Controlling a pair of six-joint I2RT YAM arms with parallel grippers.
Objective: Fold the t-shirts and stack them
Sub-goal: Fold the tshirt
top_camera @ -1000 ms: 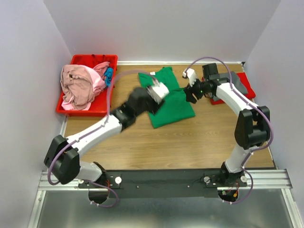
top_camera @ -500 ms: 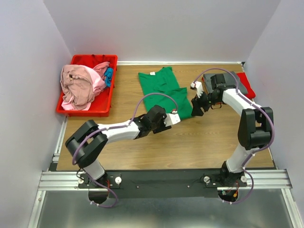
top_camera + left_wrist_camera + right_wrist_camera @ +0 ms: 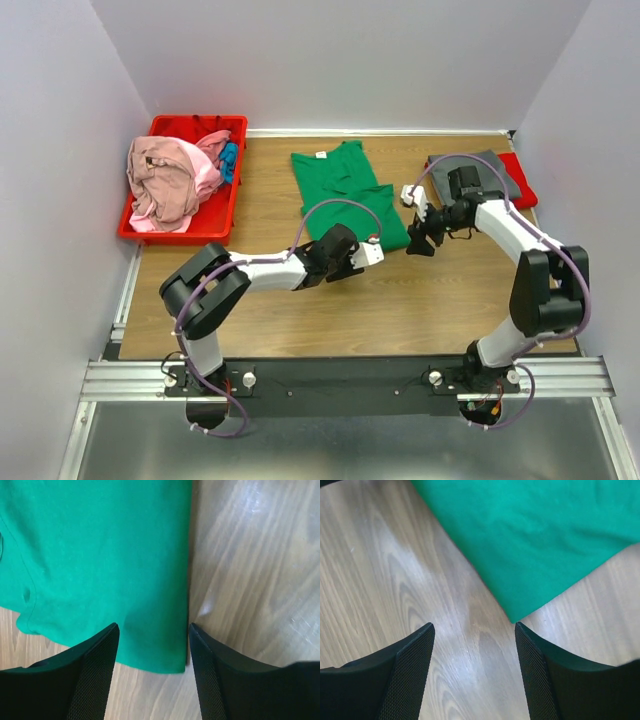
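Note:
The bright green t-shirt [image 3: 347, 190] lies partly folded on the wooden table, neck label toward the back. My left gripper [image 3: 370, 252] is open at its near left corner; in the left wrist view [image 3: 154, 647] the jaws straddle that corner of the green t-shirt [image 3: 100, 555]. My right gripper [image 3: 416, 242] is open at the near right corner; in the right wrist view [image 3: 475, 637] it is over bare wood, the green t-shirt's corner [image 3: 535, 535] by the right finger. A dark grey t-shirt [image 3: 485, 168] lies at the back right. Pink t-shirts [image 3: 165, 180] and a blue one [image 3: 230, 158] are in the bin.
The red plastic bin [image 3: 205, 232] stands at the back left against the wall. A flat red item [image 3: 522, 180] lies under the grey t-shirt by the right wall. Walls close in the back and both sides.
My left arm has swung from above the green t-shirt down to its near left corner. My right gripper has moved nearer and lower, to the near right corner.

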